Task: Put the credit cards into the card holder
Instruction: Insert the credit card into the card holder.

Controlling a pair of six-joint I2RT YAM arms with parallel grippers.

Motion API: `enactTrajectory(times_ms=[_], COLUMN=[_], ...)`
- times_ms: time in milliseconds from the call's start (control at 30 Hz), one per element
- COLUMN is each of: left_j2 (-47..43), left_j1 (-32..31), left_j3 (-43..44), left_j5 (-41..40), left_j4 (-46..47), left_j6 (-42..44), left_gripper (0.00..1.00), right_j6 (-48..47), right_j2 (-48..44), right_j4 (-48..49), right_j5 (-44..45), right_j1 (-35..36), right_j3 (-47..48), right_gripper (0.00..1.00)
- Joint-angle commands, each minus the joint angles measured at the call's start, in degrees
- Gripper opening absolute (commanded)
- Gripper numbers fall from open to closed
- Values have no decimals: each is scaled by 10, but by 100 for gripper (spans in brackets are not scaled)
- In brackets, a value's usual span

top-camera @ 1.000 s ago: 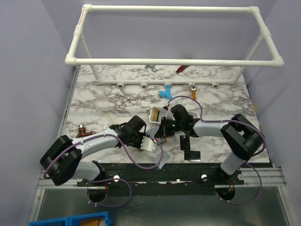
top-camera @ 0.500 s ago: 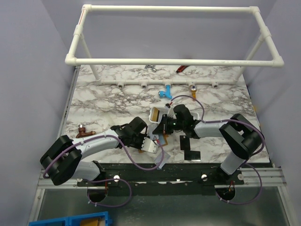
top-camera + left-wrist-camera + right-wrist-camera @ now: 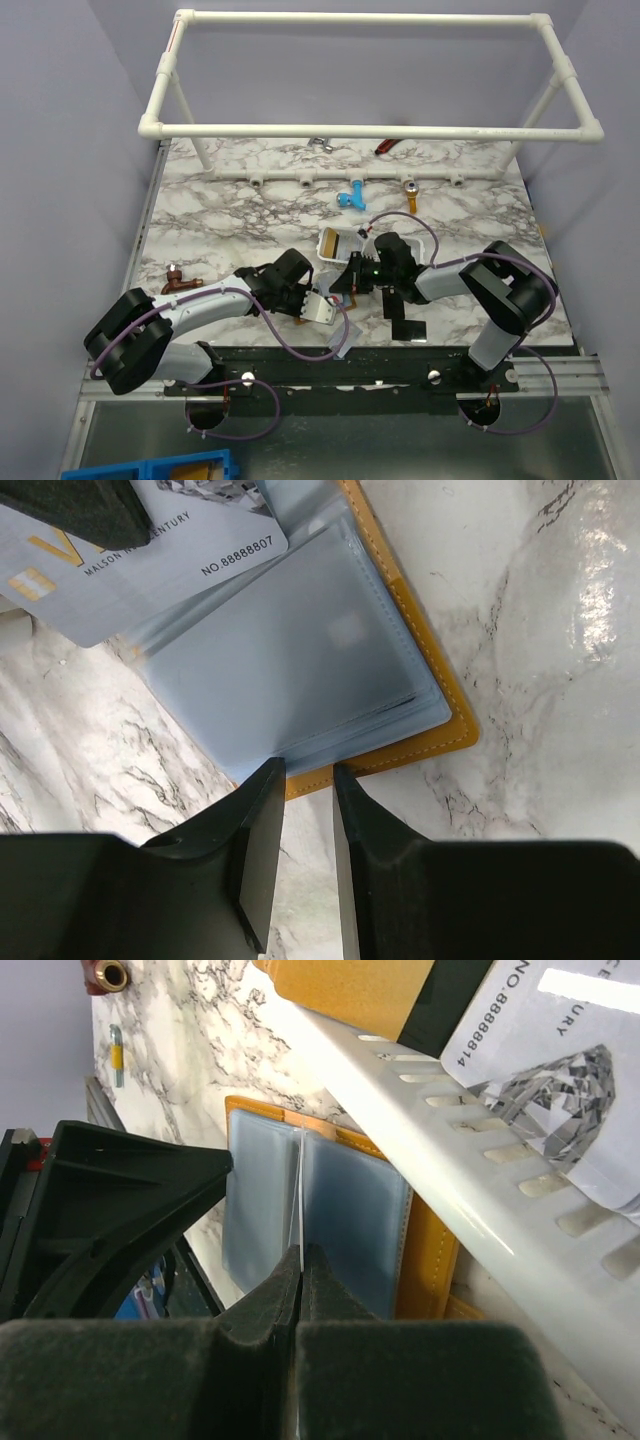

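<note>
Overhead: both arms reach low and inward. The left pincer and right pincer nearly meet mid-surface, just on the near side of the basket. Black cards lie loose to the right. Risk: the crowded tips may knock each other.

Left wrist: holder open flat, sleeves up. Left pincer points down at its near edge, jaws slightly parted, clasping nothing. Card sits askew at the sleeve's far corner; whether it is over or inside the sleeve cannot be told. Risk: the holder may slide under a push, and a skewed card may miss the sleeve mouth.

Right wrist: right pincer clenched on the card, seen edge-on and aimed at the holder's fold, beside the basket wall. Risk: the card may bend or slip. More cards lie in the basket.
</note>
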Motion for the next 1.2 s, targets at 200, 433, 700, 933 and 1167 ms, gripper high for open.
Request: enactTrajectory(times_ms=[200,433,700,933,1167], left_j2=[5,-8,-25,-27,-12], left_j1=[-12,-12,-14,-30,-44], left_j3=[-4,1,16,1,-20], left_j5=[-12,-37,-38,-58,-87], left_j4=[-15,-9,-32,-7,26], left_j6=[-17,-33,-51,-72,-88], left_gripper=[26,26,25,27,25], right_j6=[19,24,35,51,55], right_j2=[5,-23,-19,14,37], right_j4=[77,86,106,146,160], right_j5=[-17,-1,2,-15,-26], right_j1=[-2,-2,-2,-2,-2], right_j3=[-29,-51,-55,-44,-38], right_gripper=[1,1,1,1,1])
